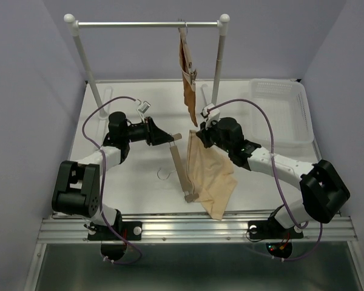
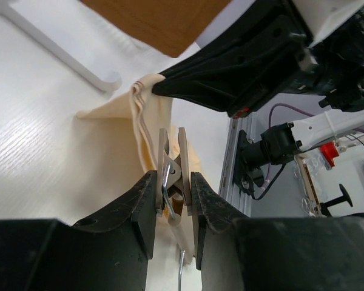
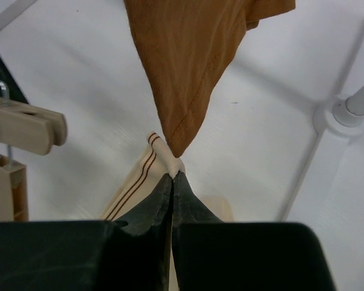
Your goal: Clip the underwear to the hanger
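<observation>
The pale beige underwear [image 1: 213,171] lies on the white table, one corner lifted. My right gripper [image 1: 197,134] is shut on its striped waistband corner [image 3: 161,153]. The light wooden hanger [image 1: 182,167] lies beside the underwear's left edge, its wire hook [image 1: 164,176] to the left. My left gripper [image 1: 168,140] is shut on the hanger's far clip [image 2: 173,173], squeezing the clip's two wooden halves. The underwear also shows in the left wrist view [image 2: 151,130], just beyond the clip, with the right gripper [image 2: 161,85] pinching its corner.
A rust-brown garment [image 1: 188,85] hangs on its own hanger from the white rail [image 1: 147,24], its tip just above my right fingers [image 3: 188,73]. A clear plastic basket [image 1: 284,109] stands at the back right. The rail's posts [image 1: 217,66] stand behind.
</observation>
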### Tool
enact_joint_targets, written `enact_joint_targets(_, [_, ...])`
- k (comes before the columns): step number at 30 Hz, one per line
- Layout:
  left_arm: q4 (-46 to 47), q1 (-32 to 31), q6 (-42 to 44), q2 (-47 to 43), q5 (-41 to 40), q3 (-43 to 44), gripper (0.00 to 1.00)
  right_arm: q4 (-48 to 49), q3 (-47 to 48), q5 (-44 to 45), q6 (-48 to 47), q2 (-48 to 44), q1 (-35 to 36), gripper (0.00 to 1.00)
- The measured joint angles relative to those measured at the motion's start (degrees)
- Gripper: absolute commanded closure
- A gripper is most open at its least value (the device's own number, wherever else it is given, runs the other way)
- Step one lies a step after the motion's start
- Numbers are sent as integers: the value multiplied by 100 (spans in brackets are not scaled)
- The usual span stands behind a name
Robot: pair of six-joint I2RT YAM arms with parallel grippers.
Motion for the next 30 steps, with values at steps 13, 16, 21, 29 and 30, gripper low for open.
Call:
enact_joint_targets(13, [503, -103, -396, -273, 48, -7, 100, -413, 157, 855, -348, 13, -79, 99])
enact_joint_targets(16, [551, -103, -433, -33, 94, -4, 100, -461, 122, 468, -522, -42, -79, 99])
enact_joint_targets(21, [529, -103, -498, 334, 157, -4, 100, -483, -55, -579, -868, -330, -79, 99])
enact_joint_targets(29, [573, -120, -498, 341, 236, 9, 100, -527, -81, -2055, -1209, -369, -79, 99])
enact_joint_targets(30, [581, -125, -498, 341, 240, 9, 100, -540, -81, -2216, -1244, -363, -79, 99])
